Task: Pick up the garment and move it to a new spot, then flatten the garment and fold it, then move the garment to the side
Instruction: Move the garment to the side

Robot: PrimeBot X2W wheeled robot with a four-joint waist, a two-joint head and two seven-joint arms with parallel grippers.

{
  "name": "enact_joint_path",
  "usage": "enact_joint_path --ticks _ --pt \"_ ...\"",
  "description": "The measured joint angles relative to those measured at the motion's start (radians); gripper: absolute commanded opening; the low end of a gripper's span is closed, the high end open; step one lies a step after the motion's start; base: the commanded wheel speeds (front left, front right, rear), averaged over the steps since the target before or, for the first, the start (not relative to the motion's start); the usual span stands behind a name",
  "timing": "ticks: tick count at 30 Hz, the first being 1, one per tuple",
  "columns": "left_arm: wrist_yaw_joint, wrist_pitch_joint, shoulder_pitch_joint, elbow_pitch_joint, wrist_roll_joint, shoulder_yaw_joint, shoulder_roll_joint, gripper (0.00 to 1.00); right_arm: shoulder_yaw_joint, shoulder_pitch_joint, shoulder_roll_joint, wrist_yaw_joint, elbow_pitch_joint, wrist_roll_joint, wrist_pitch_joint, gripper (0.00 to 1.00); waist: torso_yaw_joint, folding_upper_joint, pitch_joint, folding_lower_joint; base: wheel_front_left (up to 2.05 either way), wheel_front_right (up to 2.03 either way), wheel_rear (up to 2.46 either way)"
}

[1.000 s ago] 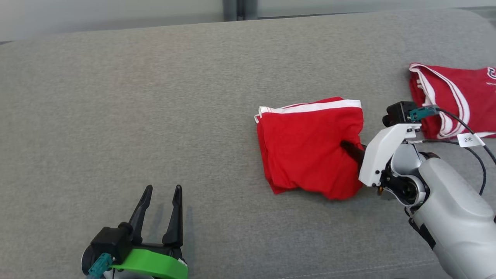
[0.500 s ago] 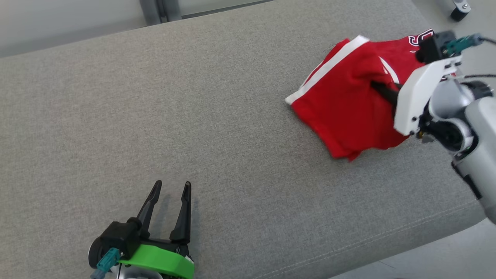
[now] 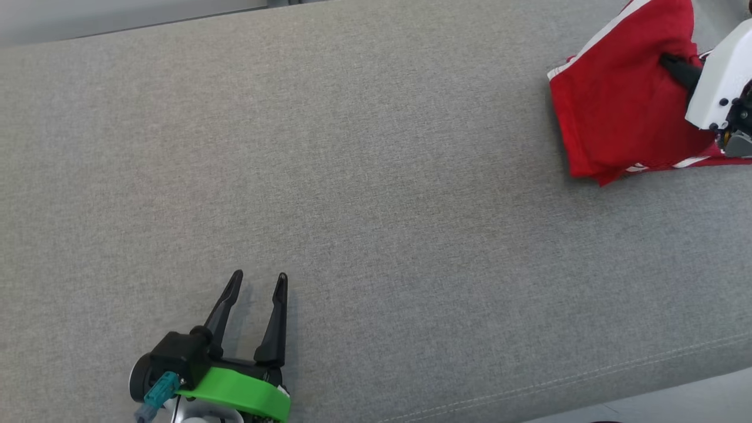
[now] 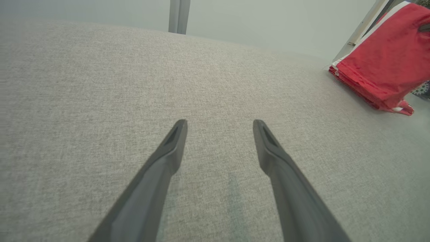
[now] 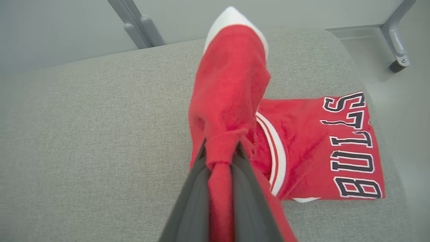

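Bright, even, diffuse light. Left pincer throws only a faint, soft shadow on the grey surface. Head view sharp throughout. Wrist views bow at the edges. Red garment goes fuzzy close to the lens.

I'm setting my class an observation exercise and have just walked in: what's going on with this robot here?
The robot's right claw is shut on a folded red garment, holding it up over a second red jersey lettered BULLS. That jersey lies on the grey cushion, near its right end. The left claw is open over bare cushion, holding nothing.
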Motion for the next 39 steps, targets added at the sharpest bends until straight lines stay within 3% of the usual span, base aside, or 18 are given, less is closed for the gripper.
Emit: enact_joint_path --ticks 6,19,29,39 --pt "0.000 0.000 -0.008 -0.003 -0.001 0.002 0.004 1.00 -0.033 -0.024 0.050 0.000 -0.018 0.001 0.037 0.00 0.021 0.0000 0.023 0.0000 0.00 0.00 0.00" --pt "0.000 0.000 -0.030 0.001 -0.001 -0.004 0.022 1.00 -0.153 -0.046 0.013 0.000 0.006 -0.050 0.125 0.00 0.036 0.0000 0.051 0.0000 0.00 0.00 0.00" --pt "0.000 0.000 -0.056 0.008 -0.001 -0.037 0.038 1.00 -0.247 -0.014 -0.065 0.000 0.048 -0.225 0.058 0.00 0.062 0.0000 0.099 0.0000 0.00 0.00 0.00" --pt "0.000 0.000 -0.077 0.002 -0.003 -0.035 0.058 1.00 -0.296 0.025 -0.072 0.000 0.113 -0.401 -0.067 0.00 0.075 0.0000 0.154 0.0000 0.00 0.00 0.00"
